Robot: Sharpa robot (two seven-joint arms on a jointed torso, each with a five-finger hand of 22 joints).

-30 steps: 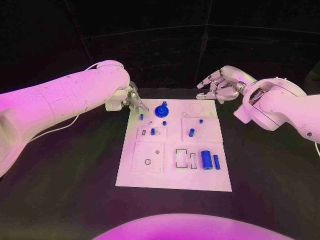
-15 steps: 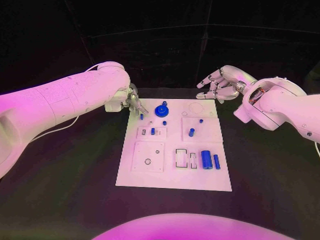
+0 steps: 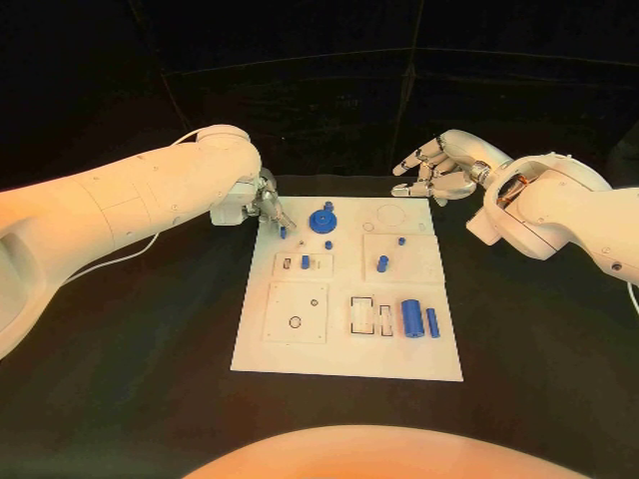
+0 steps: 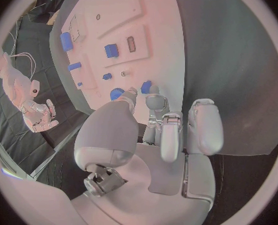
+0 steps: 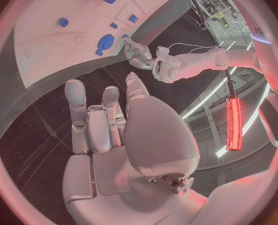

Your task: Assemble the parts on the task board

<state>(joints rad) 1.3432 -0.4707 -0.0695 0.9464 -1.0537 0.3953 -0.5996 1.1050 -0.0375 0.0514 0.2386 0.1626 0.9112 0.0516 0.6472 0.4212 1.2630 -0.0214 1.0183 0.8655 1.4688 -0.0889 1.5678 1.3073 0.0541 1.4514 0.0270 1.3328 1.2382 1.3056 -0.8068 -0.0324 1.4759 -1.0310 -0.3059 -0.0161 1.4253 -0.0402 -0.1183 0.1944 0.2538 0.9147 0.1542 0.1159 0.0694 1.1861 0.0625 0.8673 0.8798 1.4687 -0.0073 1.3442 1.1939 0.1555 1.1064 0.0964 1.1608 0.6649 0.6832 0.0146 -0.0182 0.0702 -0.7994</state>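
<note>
Fingers of the left hand (image 3: 264, 203) reach down onto the far left corner of the task board (image 3: 345, 351), at about eleven o'clock from its centre in the head view, and one tip is at a small blue peg (image 3: 283, 233) there. That pose reads as a reach for the peg, likely to seat it or lift it; a firm hold cannot be confirmed from here. The right hand (image 3: 437, 168) hangs off the board at about one o'clock, fingers loosely curled and apart, holding nothing, seemingly parked clear of the work. Just beside the peg sits a blue round knob (image 3: 322, 219), the nearest thing the fingers could knock. Further toward four o'clock lie a blue cylinder (image 3: 410, 318) and a thinner blue bar (image 3: 432, 322), well apart from both hands.

From the left wrist, the left hand (image 4: 157, 130) points at the board (image 4: 163, 30) edge, and one fingertip is at the small blue peg (image 4: 145, 86), the thumb apart from it; whether the finger touches it I cannot tell. A second blue piece (image 4: 117, 93) lies just beside the thumb.

From the right wrist, the right hand (image 5: 114, 135) is empty, fingers loosely curled, above dark table (image 5: 45, 135) short of the board (image 5: 51, 20). The blue round knob (image 5: 105, 42) and the left hand (image 5: 139, 52) show beyond.
</note>
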